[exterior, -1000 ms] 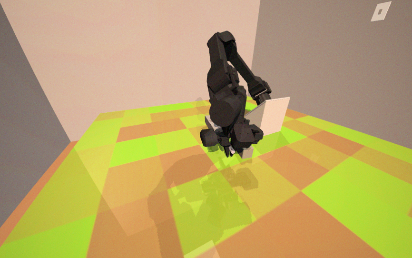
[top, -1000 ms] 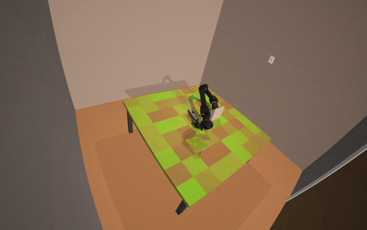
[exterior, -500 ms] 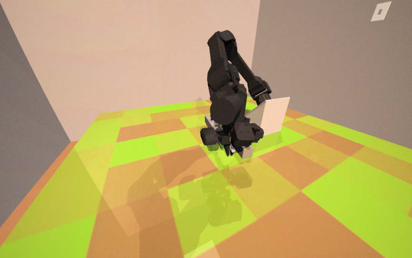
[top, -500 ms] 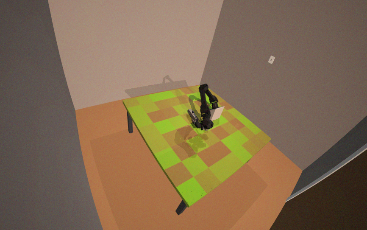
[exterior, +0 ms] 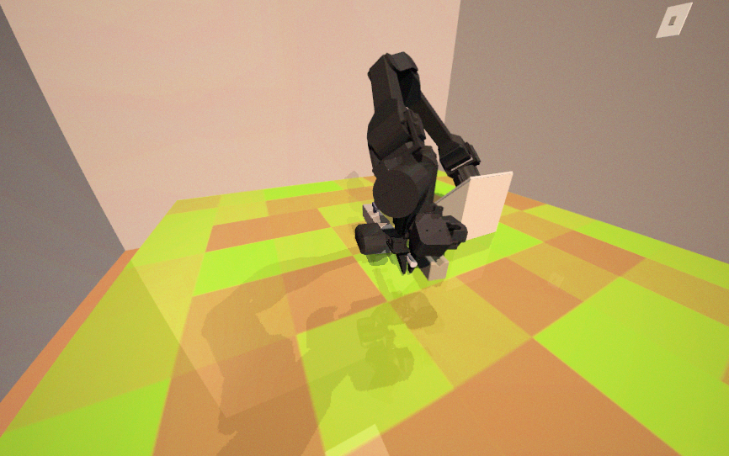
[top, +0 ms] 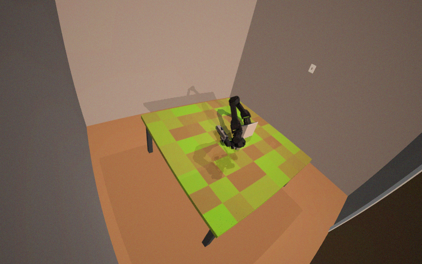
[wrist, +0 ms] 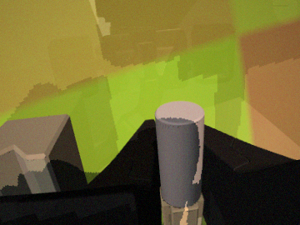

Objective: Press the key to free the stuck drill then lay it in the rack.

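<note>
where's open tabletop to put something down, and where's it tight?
Open: the checkered table toward its near corner, and along the left edge. Tight: around the gripper, shut on the drill, between the rack, a grey block and the white panel.

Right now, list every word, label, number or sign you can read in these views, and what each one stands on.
None can be read.
The white panel behind the arm is blank.
The wall plate bears only a dark slot, no text.
The grey cylinder held in the gripper carries no marking.

High, near, wrist views; shared table (top: 218,199).
</note>
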`<control>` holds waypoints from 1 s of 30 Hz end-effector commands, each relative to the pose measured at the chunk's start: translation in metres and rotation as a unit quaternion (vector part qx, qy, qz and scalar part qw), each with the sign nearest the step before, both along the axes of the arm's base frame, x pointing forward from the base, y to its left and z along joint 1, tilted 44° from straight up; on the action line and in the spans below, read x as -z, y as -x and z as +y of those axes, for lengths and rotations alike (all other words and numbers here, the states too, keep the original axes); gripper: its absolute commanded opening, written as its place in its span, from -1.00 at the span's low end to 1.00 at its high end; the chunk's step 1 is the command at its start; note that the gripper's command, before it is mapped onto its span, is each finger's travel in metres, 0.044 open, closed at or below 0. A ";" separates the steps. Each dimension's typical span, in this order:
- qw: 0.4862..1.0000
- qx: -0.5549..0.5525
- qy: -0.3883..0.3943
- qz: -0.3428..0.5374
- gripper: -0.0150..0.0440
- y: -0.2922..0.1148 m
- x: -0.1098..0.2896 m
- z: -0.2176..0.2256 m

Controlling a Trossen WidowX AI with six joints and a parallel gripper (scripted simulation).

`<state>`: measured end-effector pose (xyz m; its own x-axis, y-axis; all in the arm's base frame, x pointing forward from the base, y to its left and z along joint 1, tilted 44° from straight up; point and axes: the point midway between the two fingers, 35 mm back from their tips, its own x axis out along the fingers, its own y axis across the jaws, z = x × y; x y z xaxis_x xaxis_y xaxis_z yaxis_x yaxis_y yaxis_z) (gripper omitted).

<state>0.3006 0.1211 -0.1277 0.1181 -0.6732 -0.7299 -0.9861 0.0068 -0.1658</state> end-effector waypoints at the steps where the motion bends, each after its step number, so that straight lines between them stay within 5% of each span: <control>1: 1.000 0.001 -0.003 -0.002 -0.49 0.000 -0.002 0.002; 30: 1.000 0.001 -0.003 -0.002 -0.49 0.003 -0.008 0.006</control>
